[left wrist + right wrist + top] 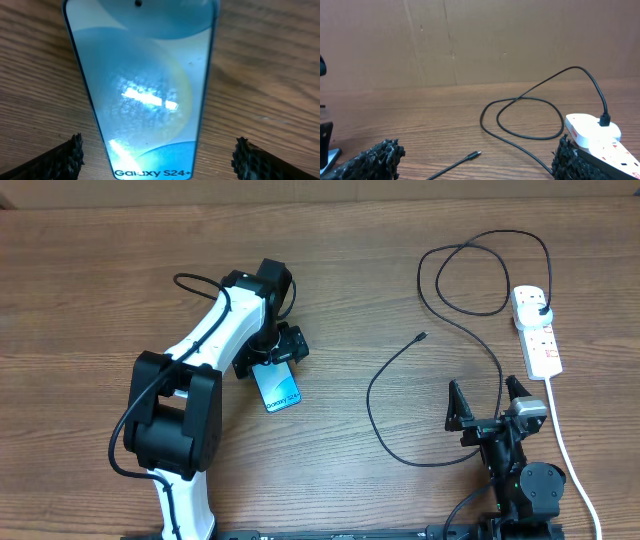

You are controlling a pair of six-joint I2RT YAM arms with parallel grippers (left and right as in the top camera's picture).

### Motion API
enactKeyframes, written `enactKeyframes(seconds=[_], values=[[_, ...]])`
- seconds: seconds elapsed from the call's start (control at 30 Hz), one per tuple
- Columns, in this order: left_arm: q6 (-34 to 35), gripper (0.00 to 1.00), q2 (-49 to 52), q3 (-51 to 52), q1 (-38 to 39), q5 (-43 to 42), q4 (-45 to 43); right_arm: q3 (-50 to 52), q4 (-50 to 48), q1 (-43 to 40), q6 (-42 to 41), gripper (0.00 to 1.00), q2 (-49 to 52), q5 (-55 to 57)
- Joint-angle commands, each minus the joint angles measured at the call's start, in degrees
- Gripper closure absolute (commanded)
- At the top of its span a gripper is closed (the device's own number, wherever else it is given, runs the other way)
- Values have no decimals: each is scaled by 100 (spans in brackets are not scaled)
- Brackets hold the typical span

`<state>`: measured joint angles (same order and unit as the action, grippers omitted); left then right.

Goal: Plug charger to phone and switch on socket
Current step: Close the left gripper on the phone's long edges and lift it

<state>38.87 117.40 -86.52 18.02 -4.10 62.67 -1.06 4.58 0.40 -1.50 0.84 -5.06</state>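
— While my left gripper (pixel 272 352) sits at one end of the phone (pixel 277 388), how do its fingers look to you?
— Spread. On my left wrist view the phone (pixel 145 90) lies screen up on the table (pixel 35 75), with "Galaxy S24+" readable. One fingertip (pixel 70 155) stands on each side, and wood shows in both gaps, so nothing is touching.
— And the right side?
— My right gripper (pixel 487 405) is above the table's right side, fingers wide apart, holding nothing. The charger (pixel 370 395) cable passes close by it, then loops up to its plug (pixel 540 307), seated in the far end of the socket (pixel 540 345).
— Where's the connector tip?
— The connector tip (pixel 421 337) lies loose on bare wood between phone and socket, well apart from both. The cable's long curve bulges toward the phone side. The white cord (pixel 568 450) runs down the right, beside my right arm.
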Motion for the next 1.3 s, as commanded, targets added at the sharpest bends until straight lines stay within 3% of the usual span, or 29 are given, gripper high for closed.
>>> enactKeyframes(seconds=[0.0, 1.27], values=[[-59, 0, 46, 96, -11, -22, -59, 61, -15, 20, 7, 0, -68, 52], [107, 0, 46, 1032, -111, 125, -1029, 61, -15, 20, 9, 0, -68, 52]])
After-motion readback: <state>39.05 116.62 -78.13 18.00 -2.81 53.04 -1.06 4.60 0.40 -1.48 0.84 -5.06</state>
